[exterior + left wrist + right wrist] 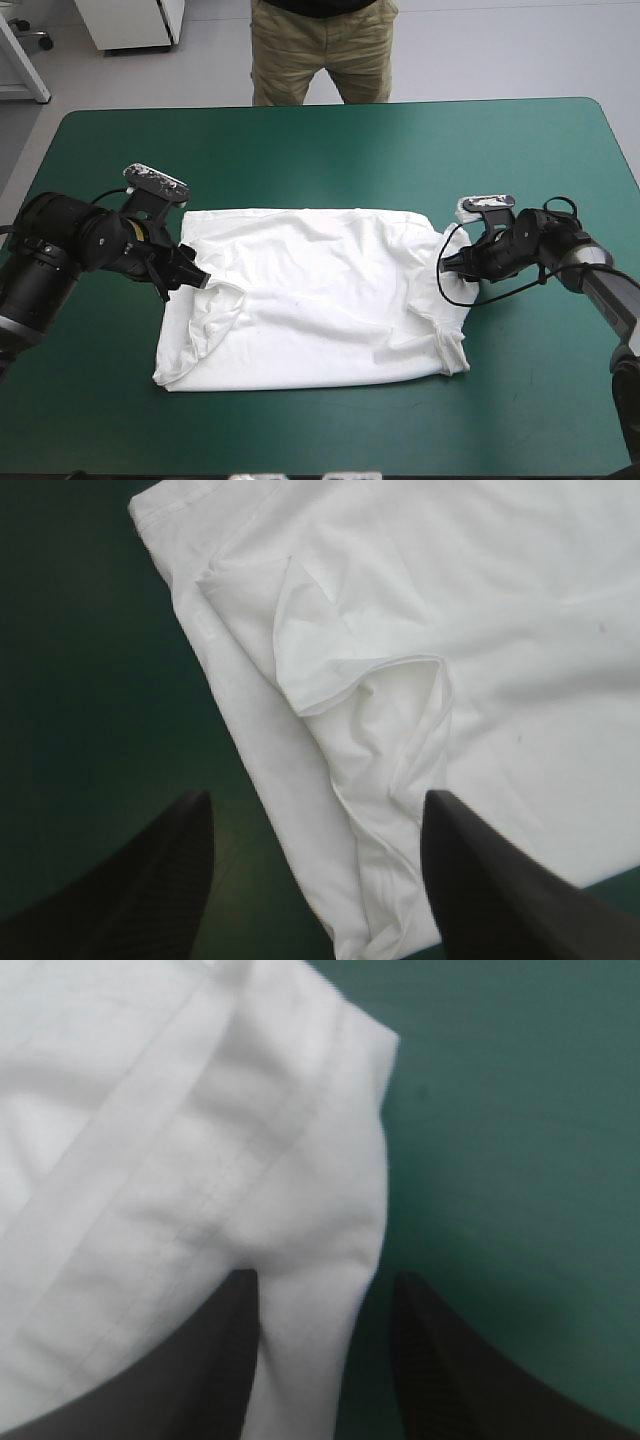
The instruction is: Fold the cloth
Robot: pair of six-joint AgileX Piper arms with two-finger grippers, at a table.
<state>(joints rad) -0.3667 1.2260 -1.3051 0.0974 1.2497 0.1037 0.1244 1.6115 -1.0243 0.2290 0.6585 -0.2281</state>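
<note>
Left gripper point(193, 278): reaches in high from the left side, stands open over the T-shirt's point(310, 300) rumpled left edge. T-shirt: lies spread flat mid-table on the teal-green cover point(320, 150). Right gripper point(446, 262): stretches in low from the right, jaws apart astride the right edge's hem.

Teal-green cover point(320, 150) on the table point(90, 410), rounded far corners, smooth surface
</note>
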